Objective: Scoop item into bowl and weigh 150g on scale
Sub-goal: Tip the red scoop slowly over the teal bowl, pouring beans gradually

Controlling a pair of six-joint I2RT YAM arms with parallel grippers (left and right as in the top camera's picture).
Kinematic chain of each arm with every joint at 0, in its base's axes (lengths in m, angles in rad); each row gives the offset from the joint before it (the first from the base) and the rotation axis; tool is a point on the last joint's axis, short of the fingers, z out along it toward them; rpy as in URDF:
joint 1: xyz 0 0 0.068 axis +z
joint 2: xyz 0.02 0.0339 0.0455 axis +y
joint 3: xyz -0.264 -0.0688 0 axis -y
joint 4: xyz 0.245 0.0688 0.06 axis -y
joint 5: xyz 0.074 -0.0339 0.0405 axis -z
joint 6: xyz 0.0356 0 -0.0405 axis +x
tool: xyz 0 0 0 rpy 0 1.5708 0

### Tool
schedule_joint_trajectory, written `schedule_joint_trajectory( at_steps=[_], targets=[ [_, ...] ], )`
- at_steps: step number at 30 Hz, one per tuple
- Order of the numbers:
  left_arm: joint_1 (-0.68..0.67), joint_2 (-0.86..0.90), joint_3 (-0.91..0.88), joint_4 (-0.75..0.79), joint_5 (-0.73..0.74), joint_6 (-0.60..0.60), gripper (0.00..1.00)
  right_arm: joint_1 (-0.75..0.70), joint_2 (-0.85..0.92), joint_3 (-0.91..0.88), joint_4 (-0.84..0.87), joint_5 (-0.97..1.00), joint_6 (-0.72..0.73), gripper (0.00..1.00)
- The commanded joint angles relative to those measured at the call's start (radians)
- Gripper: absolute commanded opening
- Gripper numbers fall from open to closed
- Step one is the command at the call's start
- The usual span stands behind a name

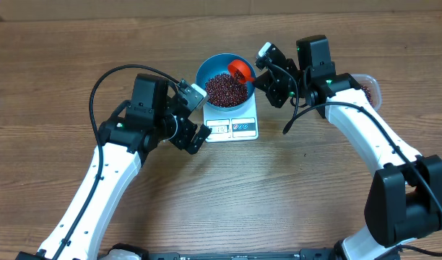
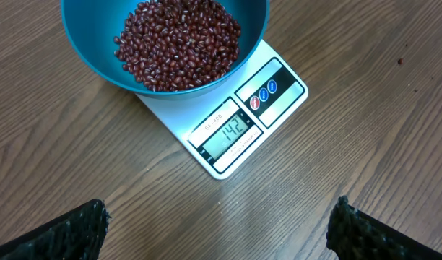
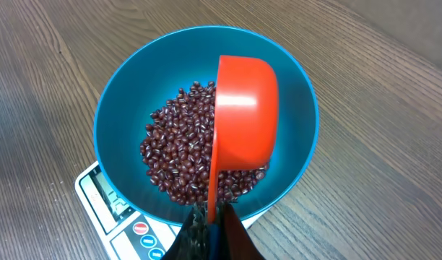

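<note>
Wood-grain table [image 1: 55, 79] fills the overhead view. Near its middle the blue bowl [image 1: 206, 72] stands on the white digital scale [image 1: 246, 128], with the maroon beans [image 1: 222, 90] heaped inside it. The left arm reaches in from the lower left, bent at the elbow. The left gripper [image 1: 199, 115] hangs just beside the scale's left edge, its jaws spread wide and holding nothing. The right arm arcs in from the lower right and bends back toward the bowl. The right gripper [image 1: 258, 74] is at the bowl's far right rim, clamped on the handle of an orange-red scoop [image 1: 240, 69]. A clear plastic tub [image 1: 371, 88] sits behind that forearm.

From the left wrist, two black fingertips [image 2: 69, 235] stand well apart at the bottom corners, above bare wood. Ahead, the bowl [image 2: 91, 50] covers most of the scale [image 2: 286, 101], whose display [image 2: 232, 130] reads 142. The beans [image 2: 178, 43] lie in a loose mound.

From the right wrist, the scoop [image 3: 243, 115] is turned on its side over the bowl [image 3: 127, 101], its rounded back facing the camera above the beans [image 3: 174, 155]. The closed gripper [image 3: 210, 231] pinches its handle at the bottom edge. A corner of the scale [image 3: 109, 209] shows below the bowl.
</note>
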Motion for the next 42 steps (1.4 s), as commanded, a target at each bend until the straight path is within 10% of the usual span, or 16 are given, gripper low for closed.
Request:
schedule_joint_trajectory(
  at_steps=[1, 42],
  targets=[
    [-0.007, -0.015, -0.002, 0.001, 0.018, 0.019, 1.00, -0.001, 0.001, 0.029, 0.005, 0.000, -0.004, 0.04],
    [-0.007, -0.015, -0.002, 0.001, 0.018, 0.019, 1.00, -0.002, 0.001, 0.029, 0.050, 0.127, -0.143, 0.04]
  ],
)
